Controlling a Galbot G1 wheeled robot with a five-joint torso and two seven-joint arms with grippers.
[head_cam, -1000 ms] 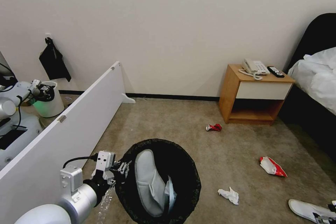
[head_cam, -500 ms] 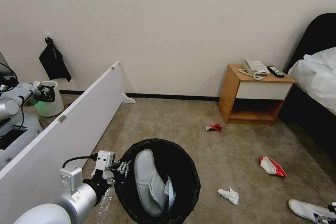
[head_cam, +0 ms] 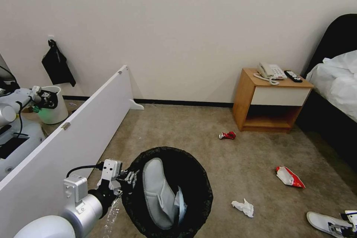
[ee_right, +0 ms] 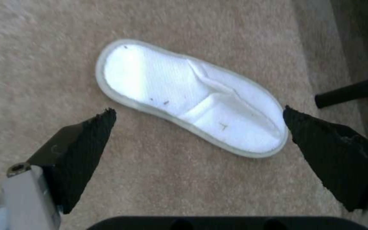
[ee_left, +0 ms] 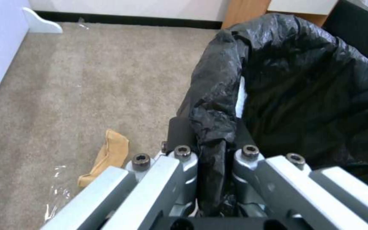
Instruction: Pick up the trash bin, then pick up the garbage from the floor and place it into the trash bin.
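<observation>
**Right gripper lowered over second slipper; bin held steady**

Since the earlier head frames, the right gripper (head_cam: 349, 218) has come further into the lower right corner, above the white slipper (head_cam: 327, 223) on the floor (head_cam: 223, 163); the trash bin (head_cam: 200, 178) has not shifted.

In the right wrist view the slipper (ee_right: 192, 99) lies flat on the carpet, its long axis running diagonally from upper left to lower right of the frame. It sits just beyond and between the two black pads (ee_right: 86, 153), which are spread wide and touch nothing. The right arm is clearly the nearer one.

The left gripper (ee_left: 211, 153), lower left in the head view, is pinched tight on the bin's black-bagged rim (ee_left: 218, 95). Another slipper (head_cam: 158, 193) already rests inside. A red can (head_cam: 227, 135), snack packet (head_cam: 289, 177) and tissue (head_cam: 243, 207) remain on the floor.
</observation>
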